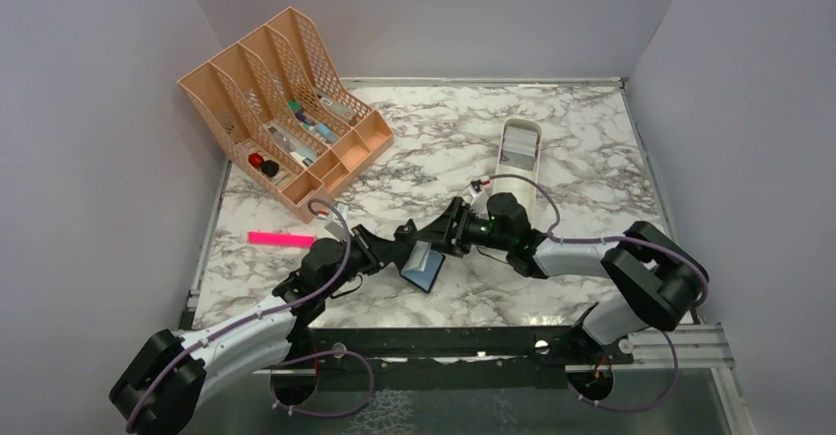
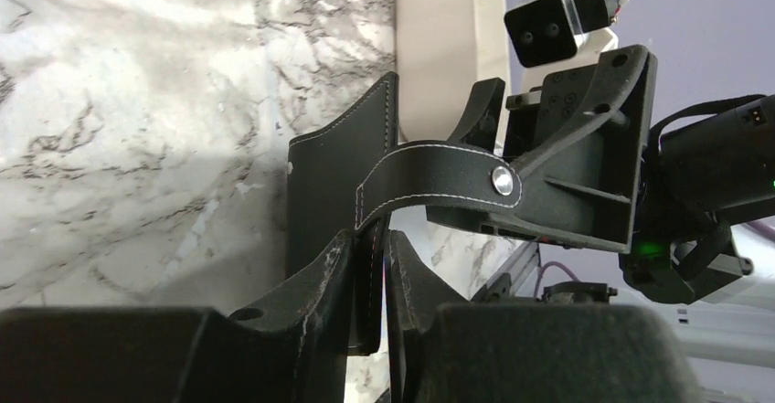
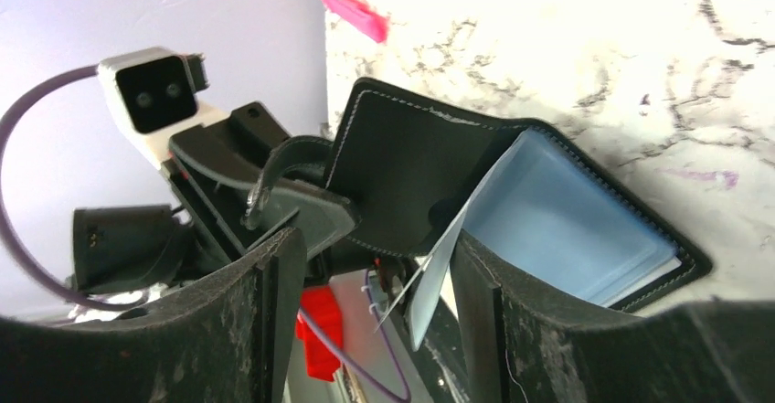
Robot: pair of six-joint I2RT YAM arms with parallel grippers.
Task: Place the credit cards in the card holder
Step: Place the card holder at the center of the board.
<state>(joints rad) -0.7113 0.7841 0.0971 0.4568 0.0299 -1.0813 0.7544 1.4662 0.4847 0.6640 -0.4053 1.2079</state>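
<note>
Head-on, left tool [image 2: 373, 275] opposite right tool [image 3: 375, 275]

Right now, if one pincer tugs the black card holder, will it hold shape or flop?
Probably floppy: the card holder folds open and its strap curves loosely. The pale blue sleeves look thin, likely to bend. Probably light: thin panels.

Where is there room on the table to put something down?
On the marble table, it's bare between the peach organizer and the white tray, and between that tray and the right wall. It's crowded in the middle, where the left pincer and right pincer meet at the card holder.
</note>
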